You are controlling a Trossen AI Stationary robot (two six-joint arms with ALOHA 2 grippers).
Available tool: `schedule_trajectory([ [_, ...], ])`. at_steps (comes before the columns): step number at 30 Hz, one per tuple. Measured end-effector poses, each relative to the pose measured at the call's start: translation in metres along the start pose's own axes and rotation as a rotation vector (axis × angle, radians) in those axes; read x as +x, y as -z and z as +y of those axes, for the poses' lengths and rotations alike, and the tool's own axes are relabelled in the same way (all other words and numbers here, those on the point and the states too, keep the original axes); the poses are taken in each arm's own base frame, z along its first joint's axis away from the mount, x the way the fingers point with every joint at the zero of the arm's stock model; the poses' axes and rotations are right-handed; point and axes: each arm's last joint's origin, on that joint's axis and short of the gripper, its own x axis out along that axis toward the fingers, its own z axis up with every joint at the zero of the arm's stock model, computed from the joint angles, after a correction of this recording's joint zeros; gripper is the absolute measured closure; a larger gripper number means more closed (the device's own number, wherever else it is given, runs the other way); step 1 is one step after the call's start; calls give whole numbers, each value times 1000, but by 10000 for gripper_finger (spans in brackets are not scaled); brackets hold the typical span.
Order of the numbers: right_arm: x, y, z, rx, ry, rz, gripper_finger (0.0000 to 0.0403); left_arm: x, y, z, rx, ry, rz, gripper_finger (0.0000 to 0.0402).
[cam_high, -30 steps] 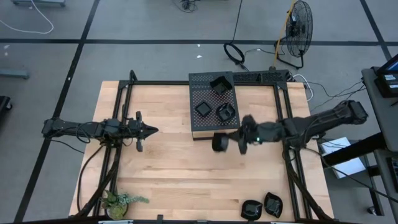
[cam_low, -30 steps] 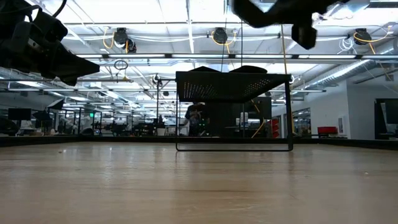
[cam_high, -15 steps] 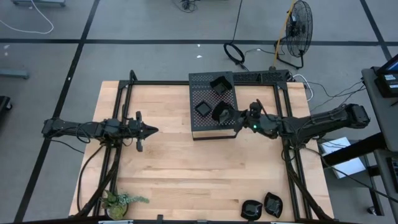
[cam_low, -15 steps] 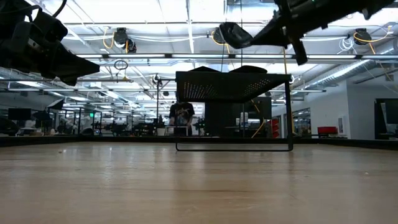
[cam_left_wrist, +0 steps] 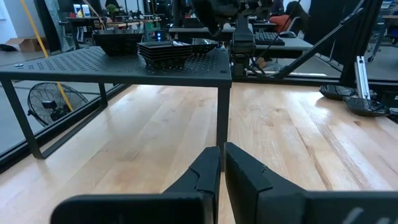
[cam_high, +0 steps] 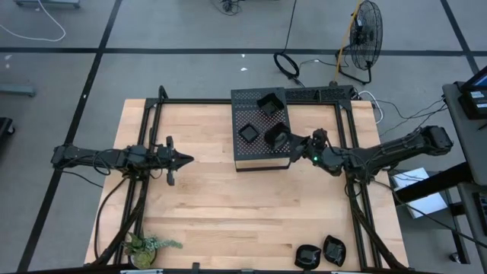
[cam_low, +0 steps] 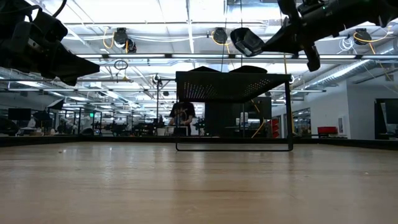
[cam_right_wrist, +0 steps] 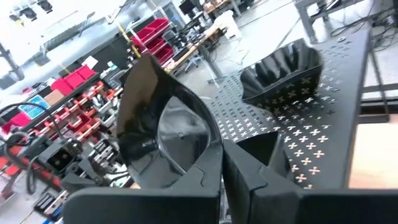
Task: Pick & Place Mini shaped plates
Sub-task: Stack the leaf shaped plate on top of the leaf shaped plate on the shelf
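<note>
The right gripper point(cam_high: 291, 142) — clenched on a mini shaped plate point(cam_high: 278, 135) — has carried it from over the bare table to above the perforated box point(cam_high: 259, 156), beside earlier plates; release looks close. Left gripper point(cam_high: 183, 159) waits closed, far left.

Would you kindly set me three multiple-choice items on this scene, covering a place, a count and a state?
1. Where is the right gripper?
A. over the perforated stand
B. by the plant
C. off the table

2. How many mini plates lie at the table's near right edge?
A. none
B. two
C. five

3. The left gripper fingers are
A. holding a plate
B. spread wide
C. shut, empty

Key: 1 A, it holds a plate above the stand. 2 B, a pair sits there. 3 C, its fingers meet with nothing between.
</note>
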Motion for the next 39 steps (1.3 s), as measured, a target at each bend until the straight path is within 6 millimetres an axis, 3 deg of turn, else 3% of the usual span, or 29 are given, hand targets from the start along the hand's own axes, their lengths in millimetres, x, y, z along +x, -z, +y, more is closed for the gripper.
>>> schedule_trajectory([
  [18, 0, 1, -2, -51, 13, -5, 396, 0, 0, 0, 0, 0, 1, 376],
  [39, 1, -5, 3, -146, -22, -49, 303, 0, 0, 0, 0, 0, 0, 376],
])
